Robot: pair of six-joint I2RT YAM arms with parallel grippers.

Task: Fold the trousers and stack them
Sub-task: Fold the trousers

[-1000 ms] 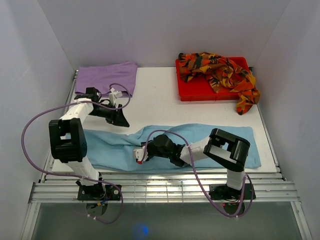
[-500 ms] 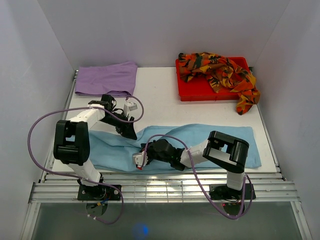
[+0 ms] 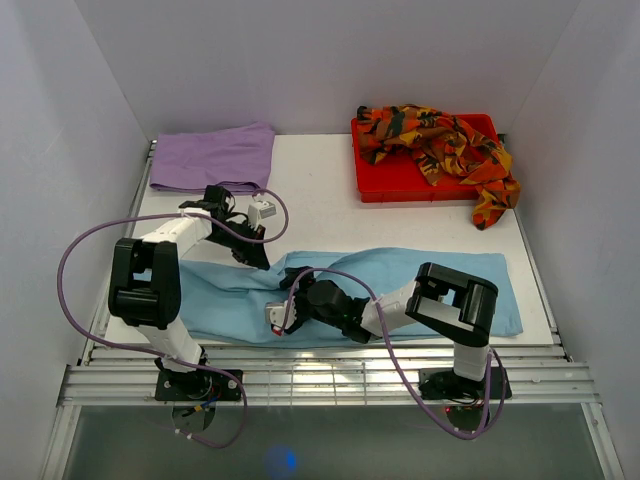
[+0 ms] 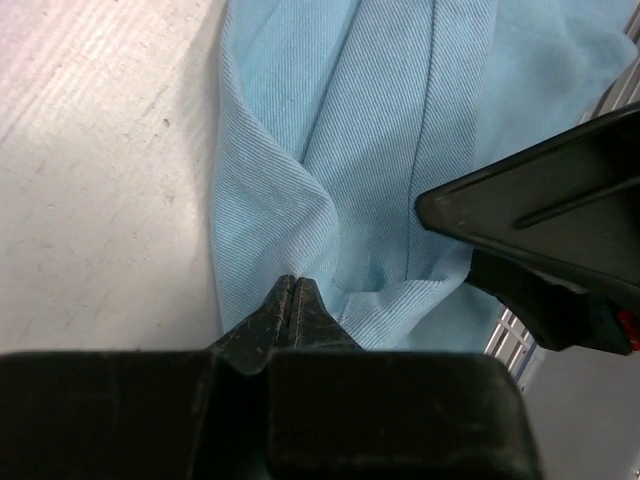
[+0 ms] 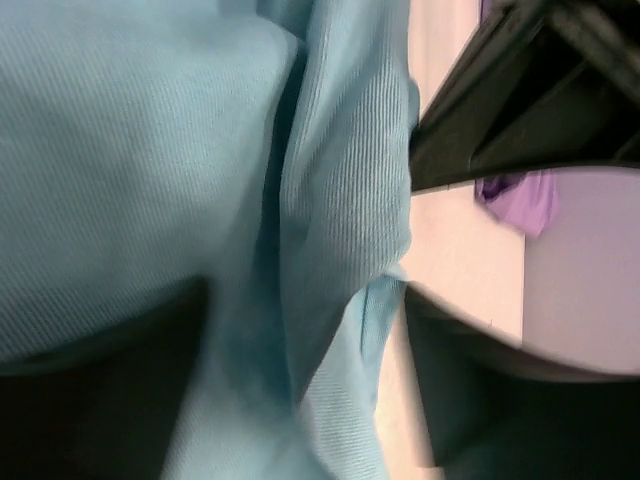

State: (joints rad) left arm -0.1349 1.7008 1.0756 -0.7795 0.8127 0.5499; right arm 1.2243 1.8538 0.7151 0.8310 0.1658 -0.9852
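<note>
The left gripper [image 4: 293, 285], which a second ago hung with its jaws apart near the folded lilac cloth trousers [image 3: 212, 157], has swung down and toward the near side. It now sits at the far edge of the long light blue cloth trousers [image 3: 450, 275]. Its jaws have closed tight, and a raised fold of the blue cloth runs right into their tips. The right gripper [image 3: 295, 285] has kept almost the same spot on the blue cloth, just beside the left one, but its jaws have come apart. In the right wrist view the fabric bulges loosely between the two dark fingers, not clamped. The cloth between the two grippers has bunched a little more than before.

The light blue trousers lie stretched across the near part of the white tabletop [image 3: 320, 205], from the left arm's side to the right edge. The lilac pair lies flat at the far left corner. The orange-red-black patterned trousers [image 3: 440, 140] are heaped on a red plastic tray [image 3: 385, 190] at the far right, one end hanging over its near right corner. Plain pale walls [image 3: 320, 60] close in the tabletop on three sides, a slatted metal rail [image 3: 330, 380] runs along the near edge, and purple cables [image 3: 62, 275] loop from both arms.
</note>
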